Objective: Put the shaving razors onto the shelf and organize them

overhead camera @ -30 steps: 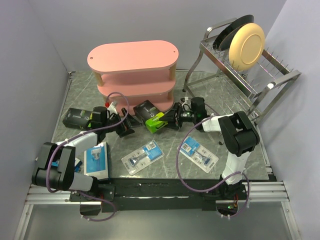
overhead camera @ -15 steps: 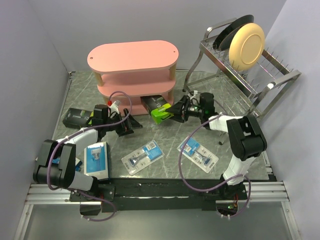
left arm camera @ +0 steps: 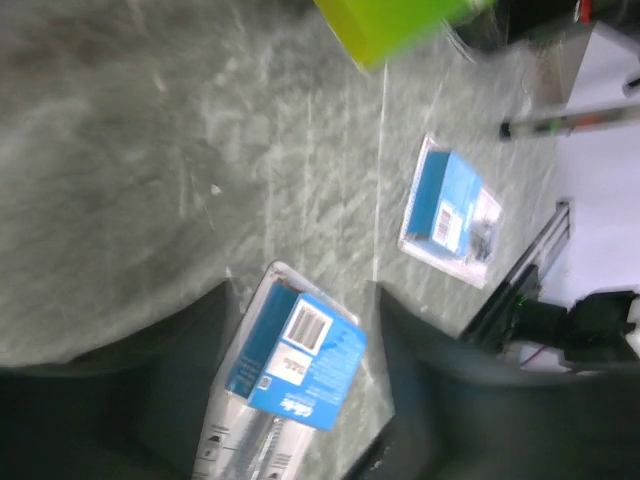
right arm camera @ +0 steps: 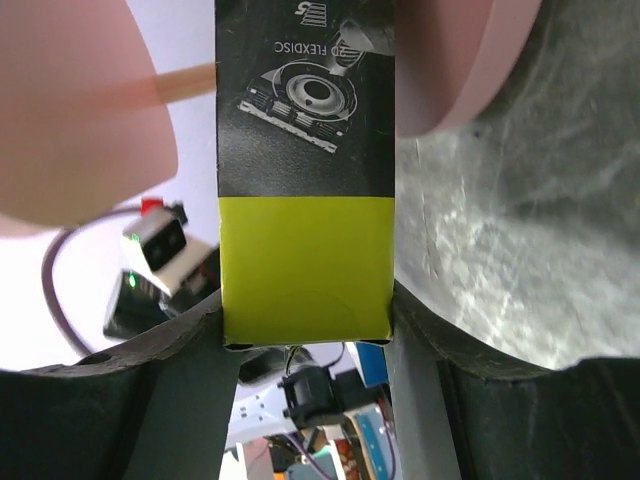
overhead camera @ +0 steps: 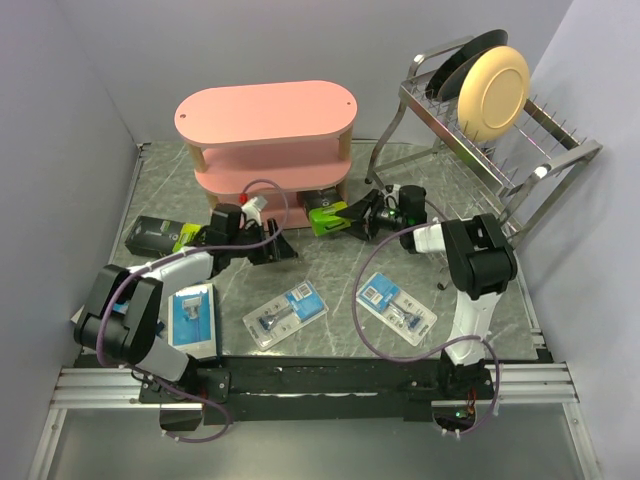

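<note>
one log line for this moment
right pincer | shut on black box | box partly inside pink shelf | left pincer | open, empty

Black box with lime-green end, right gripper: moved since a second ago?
Yes. The black box with lime-green end, held by the right gripper, moved toward the pink three-tier shelf; its black end is now under a board.

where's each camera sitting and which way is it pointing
Top external: above and behind the arm bases, looking down on the table; left arm and right arm show, shelf and dish rack beyond.
Left wrist: on the left arm, facing down at the tabletop; the open left gripper frames a blister pack.
Right wrist: on the right arm, facing the shelf; the right gripper clamps the black box.
Shared: both wrist views show the box's lime end.
</note>
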